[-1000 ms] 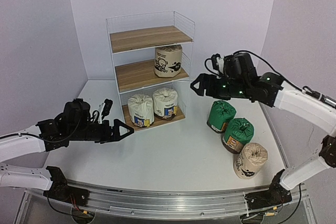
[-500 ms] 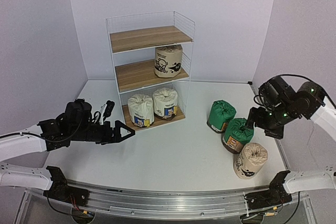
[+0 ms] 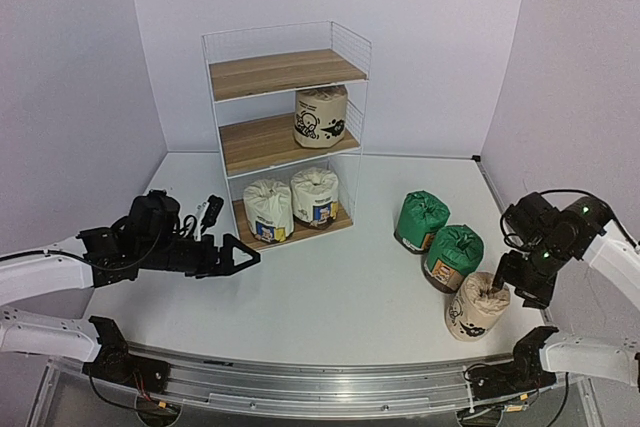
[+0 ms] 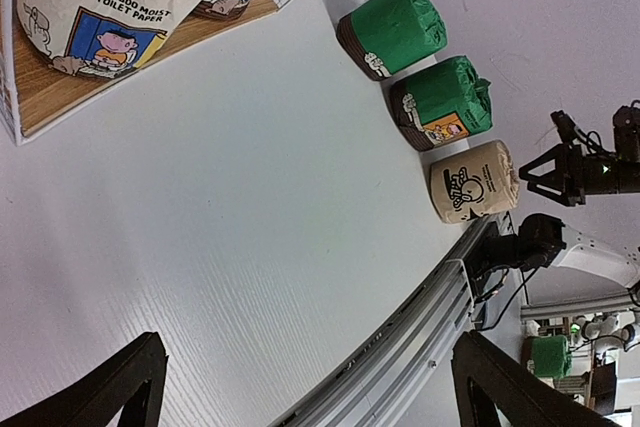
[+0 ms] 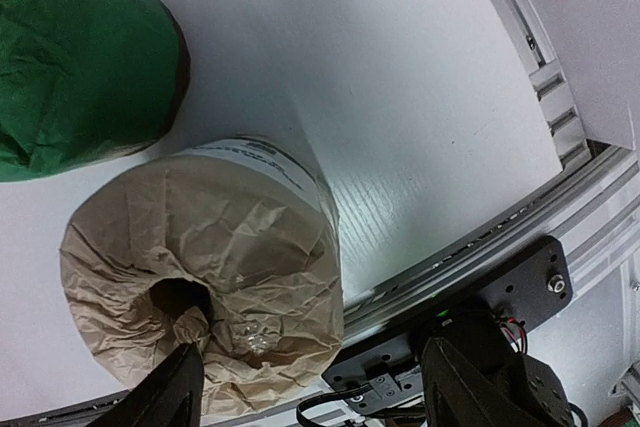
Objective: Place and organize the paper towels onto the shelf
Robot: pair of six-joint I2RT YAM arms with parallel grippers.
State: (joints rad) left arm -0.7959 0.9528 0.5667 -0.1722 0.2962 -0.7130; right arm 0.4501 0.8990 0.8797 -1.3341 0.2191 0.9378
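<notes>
The shelf (image 3: pixel 285 127) stands at the back with a beige paper towel roll (image 3: pixel 320 115) on its middle board and two white rolls (image 3: pixel 268 209) (image 3: pixel 315 194) on the bottom board. Two green rolls (image 3: pixel 420 220) (image 3: pixel 453 255) and a second beige roll (image 3: pixel 477 305) stand on the table at the right. My right gripper (image 3: pixel 503 282) hangs open just over that beige roll (image 5: pixel 200 267): one finger (image 5: pixel 165 397) is above its gathered top, the other (image 5: pixel 470 377) is past its side. My left gripper (image 3: pixel 240 255) is open and holds nothing, low over the table in front of the shelf.
A metal rail (image 3: pixel 320 382) runs along the table's near edge, close beside the beige roll (image 4: pixel 475 182). The white walls close in on the left and right. The green rolls (image 4: pixel 395 27) (image 4: pixel 445 102) stand between the beige one and the shelf.
My right arm has swung from beside the shelf to the near right and come down over the beige roll, its jaws a little narrower. The left arm has hardly moved.
</notes>
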